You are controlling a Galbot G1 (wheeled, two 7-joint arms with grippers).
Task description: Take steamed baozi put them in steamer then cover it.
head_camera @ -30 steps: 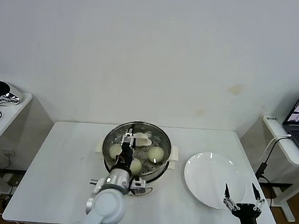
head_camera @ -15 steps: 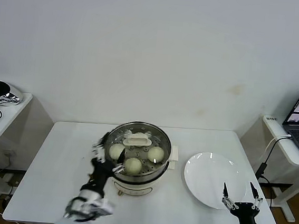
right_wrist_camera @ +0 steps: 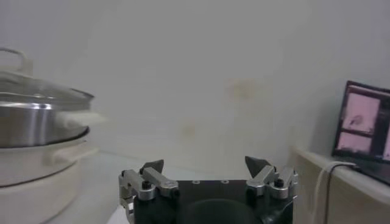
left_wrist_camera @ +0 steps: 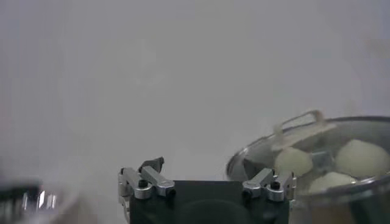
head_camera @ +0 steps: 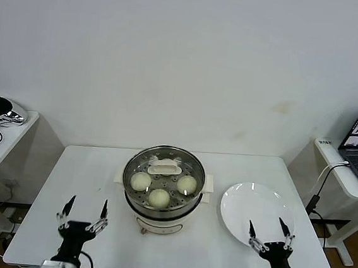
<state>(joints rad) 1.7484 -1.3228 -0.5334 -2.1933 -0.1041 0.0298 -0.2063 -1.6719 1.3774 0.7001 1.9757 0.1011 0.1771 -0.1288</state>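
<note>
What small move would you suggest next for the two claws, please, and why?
Probably none beyond parking both arms. The glass lid already sits on the steamer with three baozi visible under it, the plate is bare, and the left claw and right claw hang open and empty near the table's front edge.

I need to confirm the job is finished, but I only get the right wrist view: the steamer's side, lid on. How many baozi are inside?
Observer: The head view shows three baozi through the glass cover on the steamer. I cannot make out a fourth.
Operator: Any left on the plate?
Observer: No, the white plate is bare.
Operator: Where is the left gripper?
Observer: The left gripper hovers over the near left part of the table, fingers open, holding nothing.
</note>
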